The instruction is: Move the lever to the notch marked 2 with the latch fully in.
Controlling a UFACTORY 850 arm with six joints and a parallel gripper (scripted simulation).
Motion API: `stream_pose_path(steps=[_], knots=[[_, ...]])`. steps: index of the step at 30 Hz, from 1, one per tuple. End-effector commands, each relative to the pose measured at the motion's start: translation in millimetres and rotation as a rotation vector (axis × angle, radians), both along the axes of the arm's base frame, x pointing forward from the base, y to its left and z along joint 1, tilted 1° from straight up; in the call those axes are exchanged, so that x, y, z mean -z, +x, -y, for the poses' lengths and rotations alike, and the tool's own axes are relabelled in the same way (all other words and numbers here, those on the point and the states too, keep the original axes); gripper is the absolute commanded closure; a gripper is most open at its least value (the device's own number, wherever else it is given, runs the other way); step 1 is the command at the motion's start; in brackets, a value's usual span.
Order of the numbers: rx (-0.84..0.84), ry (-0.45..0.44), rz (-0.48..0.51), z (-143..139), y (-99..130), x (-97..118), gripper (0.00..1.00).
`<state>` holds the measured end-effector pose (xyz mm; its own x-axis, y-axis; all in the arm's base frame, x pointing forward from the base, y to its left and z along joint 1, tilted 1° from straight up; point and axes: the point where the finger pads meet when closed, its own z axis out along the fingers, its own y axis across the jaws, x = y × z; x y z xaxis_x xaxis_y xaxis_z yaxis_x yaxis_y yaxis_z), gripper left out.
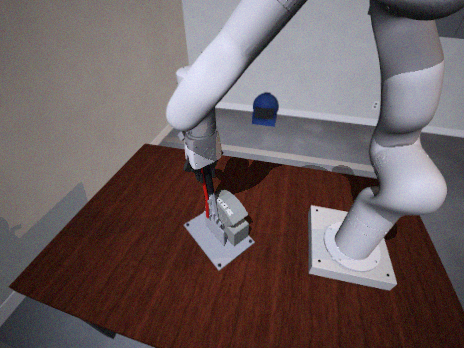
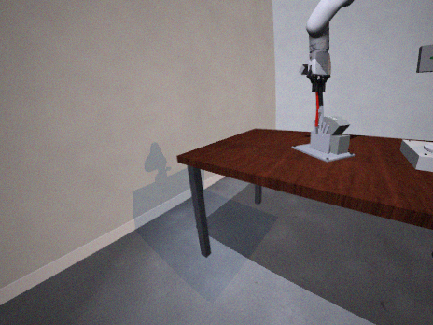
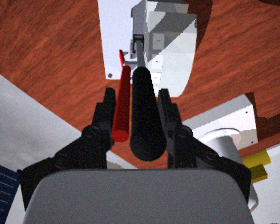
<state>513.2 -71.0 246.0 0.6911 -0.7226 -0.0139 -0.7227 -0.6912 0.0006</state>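
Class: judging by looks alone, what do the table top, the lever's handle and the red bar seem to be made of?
Table top: likely varnished wood, red-brown with grain streaks. Handle: probably matte black rubber or plastic, no shine. Red bar: smooth painted metal or plastic, uniform colour; the look leaves it open.

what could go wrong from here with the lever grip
The gripper is clamped on the red bar and black handle together; a slip would drop the latch early. The number plates are too small to read, so it might release at the wrong notch.
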Motion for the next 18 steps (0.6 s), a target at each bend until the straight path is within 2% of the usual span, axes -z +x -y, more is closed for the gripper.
stream_pose_path(steps=[1,5,6,18], knots=[[0.0,0.0,0.003,0.2,1.0,-1.0,1.0],[0.0,0.0,0.003,0.2,1.0,-1.0,1.0],[0.0,0.0,0.003,0.2,1.0,-1.0,0.01],[0.0,0.0,0.003,0.2,1.0,-1.0,0.01]])
